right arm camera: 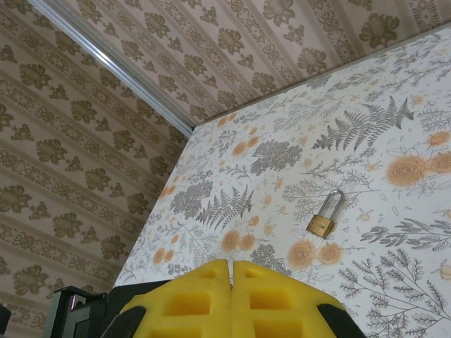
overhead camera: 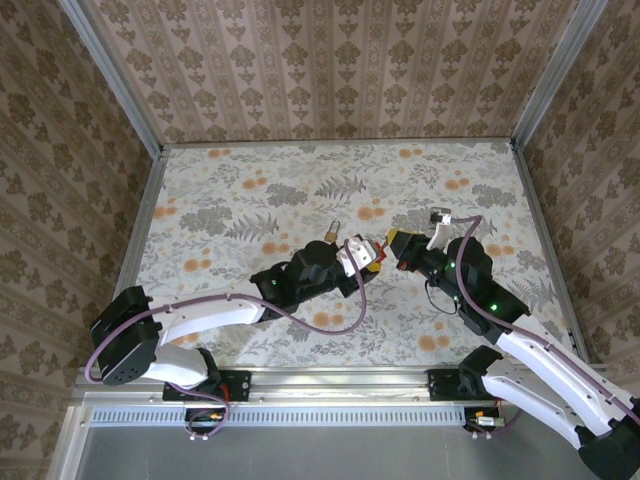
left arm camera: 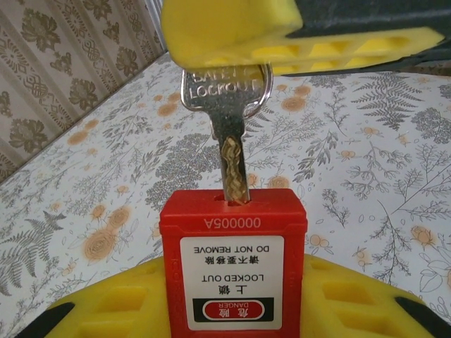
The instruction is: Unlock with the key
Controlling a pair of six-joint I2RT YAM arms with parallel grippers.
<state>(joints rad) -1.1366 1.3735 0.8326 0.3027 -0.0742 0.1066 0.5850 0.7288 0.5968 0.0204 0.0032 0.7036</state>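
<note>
The key [left arm camera: 227, 105] is clamped by the right fingers [left arm camera: 225, 28] at upper centre. Its blade is sunk in a red lock [left arm camera: 232, 260] held by the left fingers [left arm camera: 113, 310].

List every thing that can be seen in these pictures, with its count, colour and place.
silver metal key: one, silver, blade inserted in the red lock's top, head pinched by the right gripper.
red plastic lockout padlock: one, red with a white label, between the left gripper's pads.
brass padlock with silver shackle: one, brass, lying on the table, apart from both grippers.
floral table: one, white with grey and orange flowers.
patterned walls: three, brown-beige, around the table.
left gripper: one, yellow pads, shut on the red lock.
right gripper: one, yellow pads, shut on the key.
</note>
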